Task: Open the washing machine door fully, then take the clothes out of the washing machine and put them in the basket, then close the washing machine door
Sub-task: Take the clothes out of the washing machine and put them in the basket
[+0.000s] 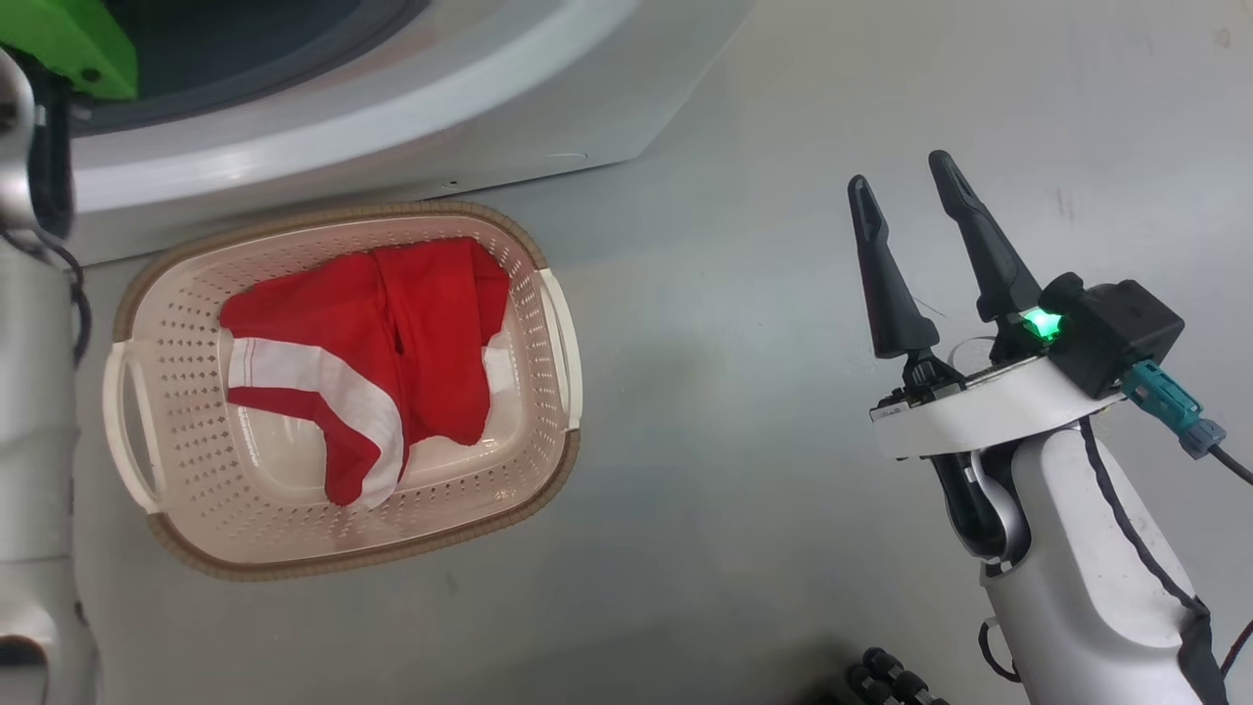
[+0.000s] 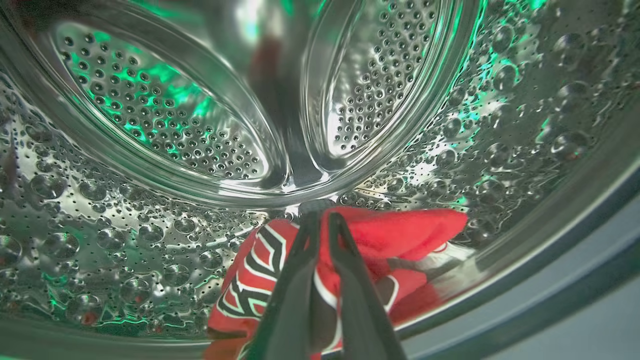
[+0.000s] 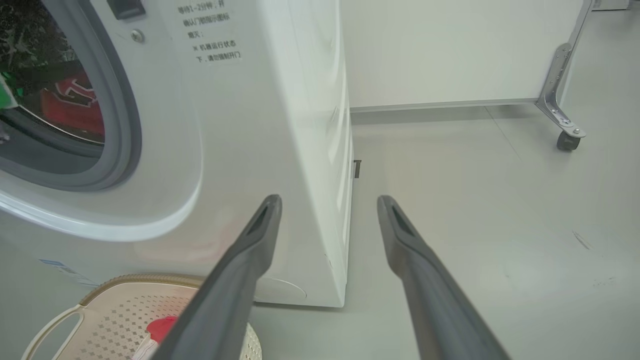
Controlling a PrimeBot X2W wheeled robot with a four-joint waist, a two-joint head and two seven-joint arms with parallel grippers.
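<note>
Looking down in the head view, we are seeing the basket [image 1: 186, 323] sitting on the floor [image 1: 744, 392] just in front of the washing machine [image 1: 392, 127]. A red and white garment [image 1: 431, 333] is lying crumpled inside it, spreading across much of its bottom. Well to the right of the basket, the right gripper [image 1: 901, 174] is hovering over bare floor with its two fingers spread wide and nothing between them. At the left edge of that view the pale left forearm [image 1: 34, 411] is rising toward the machine's opening. The left wrist view is taking us inside: the left gripper [image 2: 322, 217] is reaching into the perforated steel drum [image 2: 165, 125], its fingers drawn close together and pinching a fold of the red jersey [image 2: 400, 232]. The jersey is lying at the bottom of the drum, near its front rim, with white-edged dark lettering showing on it. The right wrist view is giving us the machine's outside instead. There we are seeing the grey rubber ring [image 3: 125, 145] around the opening, a patch of the red jersey glimpsed through it, and printed text [image 3: 210, 35] on the white front. A corner of the basket with a bit of red cloth is showing at the lower left, and farther off a metal leg [image 3: 557, 95] on a caster is standing beside a pale wall panel [image 3: 450, 50].
</note>
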